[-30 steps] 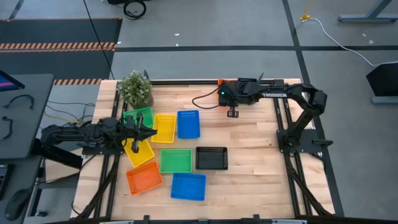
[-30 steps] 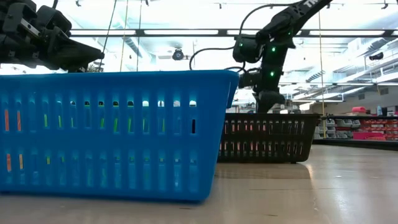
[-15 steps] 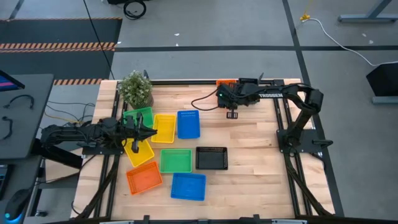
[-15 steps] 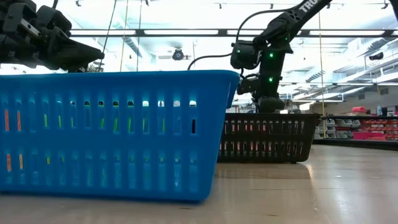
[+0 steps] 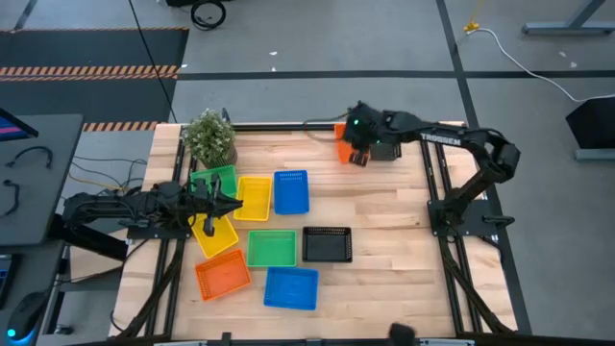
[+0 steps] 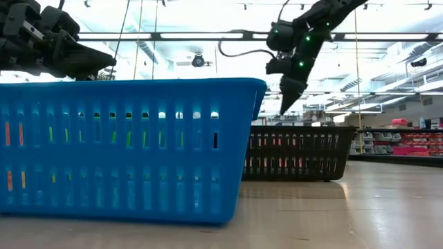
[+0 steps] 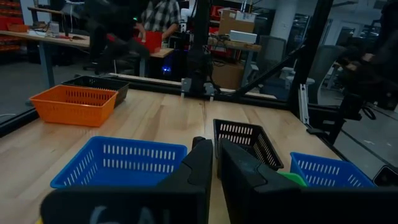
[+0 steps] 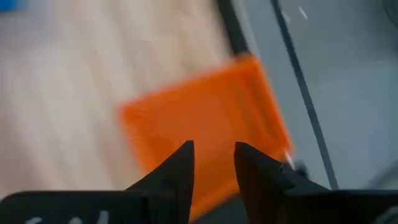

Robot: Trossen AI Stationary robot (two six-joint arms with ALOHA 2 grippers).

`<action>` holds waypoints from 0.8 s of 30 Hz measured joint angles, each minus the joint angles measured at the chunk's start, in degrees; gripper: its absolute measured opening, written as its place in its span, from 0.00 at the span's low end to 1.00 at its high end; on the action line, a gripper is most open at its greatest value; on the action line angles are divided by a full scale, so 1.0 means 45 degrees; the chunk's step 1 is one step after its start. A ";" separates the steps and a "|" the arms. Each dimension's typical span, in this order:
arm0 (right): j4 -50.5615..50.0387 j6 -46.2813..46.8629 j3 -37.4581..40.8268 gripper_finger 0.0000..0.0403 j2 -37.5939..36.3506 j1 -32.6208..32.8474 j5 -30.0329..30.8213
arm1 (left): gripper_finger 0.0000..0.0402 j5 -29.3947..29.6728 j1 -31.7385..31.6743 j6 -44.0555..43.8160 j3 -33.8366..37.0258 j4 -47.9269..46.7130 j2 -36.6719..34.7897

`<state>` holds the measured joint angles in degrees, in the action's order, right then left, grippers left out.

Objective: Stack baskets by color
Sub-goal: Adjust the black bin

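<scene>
Since a second ago the right tool (image 5: 358,159) has swung toward the worktop's (image 5: 384,240) far edge; its jaws stand apart above the orange basket (image 8: 205,124). Left tool (image 5: 229,204), jaws together, hovers over the yellow basket (image 5: 217,235).

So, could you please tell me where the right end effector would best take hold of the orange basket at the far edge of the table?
Probably by its thin upright wall. The orange basket lies flat and open upward, so the right end effector, already beside it, could come down from above, one finger inside the rim and one outside.
</scene>
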<state>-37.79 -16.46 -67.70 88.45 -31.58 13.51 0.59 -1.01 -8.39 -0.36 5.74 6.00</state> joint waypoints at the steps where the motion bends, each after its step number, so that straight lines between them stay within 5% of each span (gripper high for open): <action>1: -0.0262 0.0384 0.0000 0.27 -0.0038 -0.0335 0.0181 | 0.09 -0.0001 0.0000 0.0000 -0.0004 0.0000 0.0000; 10: -0.1249 0.3367 0.0508 0.02 0.0533 -0.3588 -0.0121 | 0.07 0.0000 -0.0002 0.0002 -0.0004 0.0005 0.0000; 24: 0.0830 0.3718 0.1005 0.02 0.1912 -0.3541 -0.1555 | 0.10 -0.0002 0.0001 -0.0001 -0.0003 0.0005 0.0000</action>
<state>-34.05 0.27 -63.18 97.06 -47.52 6.52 0.58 -1.00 -8.40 -0.38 5.76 6.00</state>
